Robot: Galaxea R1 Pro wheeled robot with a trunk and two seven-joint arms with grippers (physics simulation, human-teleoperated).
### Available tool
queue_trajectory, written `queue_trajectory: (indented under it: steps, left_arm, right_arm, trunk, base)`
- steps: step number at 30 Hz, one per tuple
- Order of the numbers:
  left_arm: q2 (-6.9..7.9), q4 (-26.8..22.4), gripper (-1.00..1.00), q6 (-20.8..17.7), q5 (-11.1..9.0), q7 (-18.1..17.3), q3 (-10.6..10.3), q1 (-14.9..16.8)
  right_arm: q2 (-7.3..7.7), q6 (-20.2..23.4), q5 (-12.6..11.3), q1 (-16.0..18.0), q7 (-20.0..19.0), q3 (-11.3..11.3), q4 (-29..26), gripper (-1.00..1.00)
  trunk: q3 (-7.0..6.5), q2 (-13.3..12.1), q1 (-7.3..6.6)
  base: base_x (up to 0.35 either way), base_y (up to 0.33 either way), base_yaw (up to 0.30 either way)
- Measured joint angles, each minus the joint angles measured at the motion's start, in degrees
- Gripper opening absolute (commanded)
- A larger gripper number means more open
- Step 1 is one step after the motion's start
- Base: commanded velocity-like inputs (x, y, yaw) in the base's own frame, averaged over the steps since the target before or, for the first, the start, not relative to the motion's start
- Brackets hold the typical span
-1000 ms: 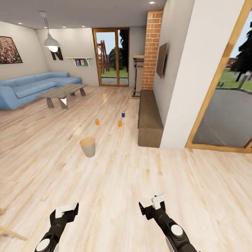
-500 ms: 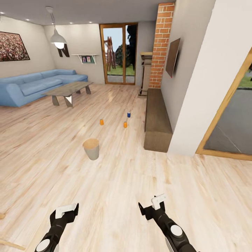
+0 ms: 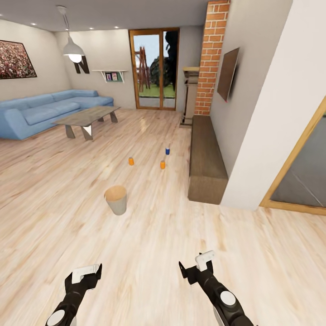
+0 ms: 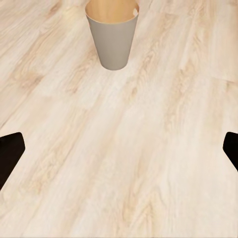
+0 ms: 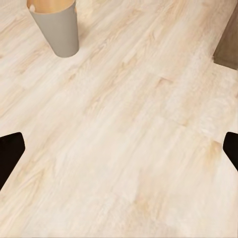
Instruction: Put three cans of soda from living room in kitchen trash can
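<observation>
Three soda cans stand on the pale wood floor of the living room: an orange can (image 3: 131, 161), a second orange can (image 3: 162, 164) and a blue can (image 3: 167, 150) a little farther back. The grey trash can (image 3: 116, 199), coppery inside, stands upright on the floor nearer to me than the cans, and it appears as the trash can (image 4: 113, 42) and the trash can (image 5: 57, 29) in the wrist views. My left gripper (image 3: 83, 277) and right gripper (image 3: 194, 265) hang low in front of me, both open and empty, well short of the bucket.
A long dark wooden bench (image 3: 206, 158) runs along the right wall under a black screen (image 3: 227, 74), beside a brick fireplace column (image 3: 209, 59). A blue corner sofa (image 3: 45, 108) and a grey low table (image 3: 86, 117) stand at the far left. A wood-framed doorway (image 3: 294, 176) opens at the right.
The whole view has shifted as the camera moved: the trash can and cans now sit slightly lower and nearer in the picture. Both arms hold the same pose, grippers still open.
</observation>
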State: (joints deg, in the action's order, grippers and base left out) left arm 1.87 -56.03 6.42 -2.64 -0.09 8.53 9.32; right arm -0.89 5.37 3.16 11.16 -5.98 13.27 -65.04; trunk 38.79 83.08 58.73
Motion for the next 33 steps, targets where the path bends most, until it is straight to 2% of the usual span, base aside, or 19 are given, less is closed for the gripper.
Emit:
queue_trajectory:
  steps: [6,22,33]
  left_arm:
    - [-0.01,0.0,1.0,0.0,0.0,0.0,0.0,0.0]
    - [-0.02,0.0,1.0,0.1,0.0,0.0,0.0,0.0]
    - [-0.02,0.0,1.0,0.8,0.0,0.0,0.0,0.0]
  right_arm:
    - [-0.04,0.0,0.0,0.0,0.0,0.0,0.0,1.0]
    - [-0.08,-0.1,0.0,0.0,0.0,0.0,0.4,1.0]
    - [-0.08,-0.1,0.0,0.0,0.1,0.1,1.1,1.0]
  trunk:
    - [0.0,0.0,0.0]
    - [0.0,0.0,0.0]
    - [0.0,0.0,0.0]
  base:
    - [0.123,0.0,0.0]
    - [0.007,0.0,0.006]
    - [0.0,0.0,0.197]
